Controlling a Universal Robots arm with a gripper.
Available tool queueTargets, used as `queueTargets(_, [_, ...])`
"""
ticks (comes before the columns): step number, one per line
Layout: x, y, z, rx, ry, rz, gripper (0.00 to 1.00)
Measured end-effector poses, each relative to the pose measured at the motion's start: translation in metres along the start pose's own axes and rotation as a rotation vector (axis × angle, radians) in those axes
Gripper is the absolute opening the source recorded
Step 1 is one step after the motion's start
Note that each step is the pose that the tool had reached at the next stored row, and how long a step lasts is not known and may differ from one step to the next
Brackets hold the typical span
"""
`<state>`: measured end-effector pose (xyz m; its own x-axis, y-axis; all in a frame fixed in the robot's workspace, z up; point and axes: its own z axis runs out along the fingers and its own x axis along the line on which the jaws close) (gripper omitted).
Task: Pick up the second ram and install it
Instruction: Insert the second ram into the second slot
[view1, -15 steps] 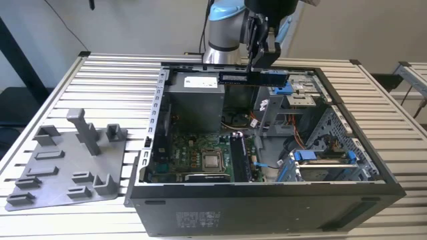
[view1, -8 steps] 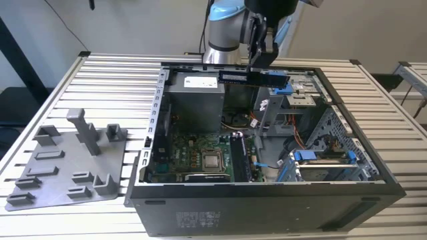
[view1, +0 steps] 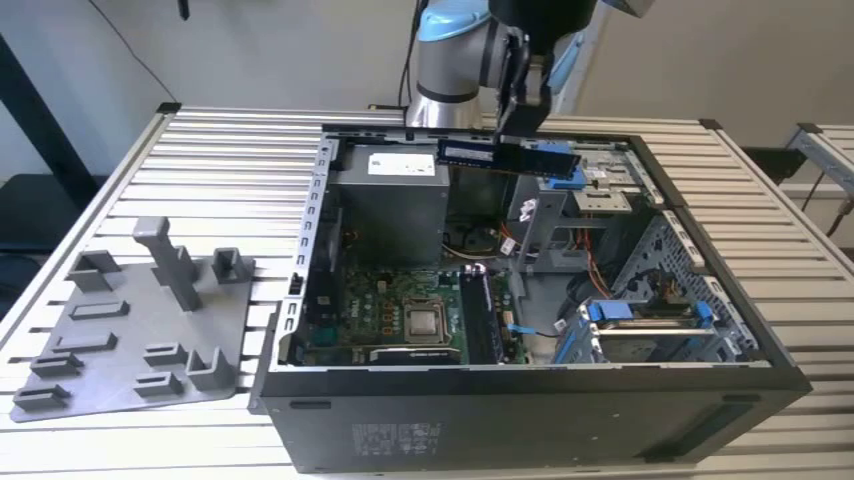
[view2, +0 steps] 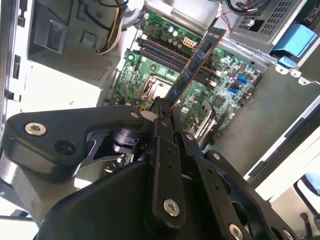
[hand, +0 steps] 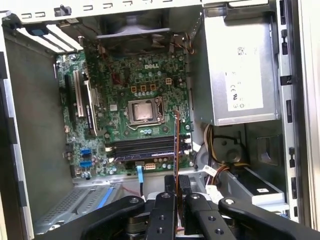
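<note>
I am holding the ram (view2: 194, 62) in my claw (view2: 161, 107) over the case (view1: 534, 372), not yet putting it in. It is lying across the slots (hand: 142, 146) below, likely needing a turn.

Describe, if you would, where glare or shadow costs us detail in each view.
Exterior view: even light, though the motherboard sits in the case's shade. Second wrist view: a case panel is blown out white, and the gripper holding the second ram reads as a dark mass. First wrist view: the power supply is brightly lit, the case rim beside it washed out.
</note>
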<state>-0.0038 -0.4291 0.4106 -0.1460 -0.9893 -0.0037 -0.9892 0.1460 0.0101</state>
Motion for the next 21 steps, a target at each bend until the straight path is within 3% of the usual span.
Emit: queueTargets(21, [0.0000, 0.0000, 0.0008, 0.0004, -0.0013, 0.121, 0.14])
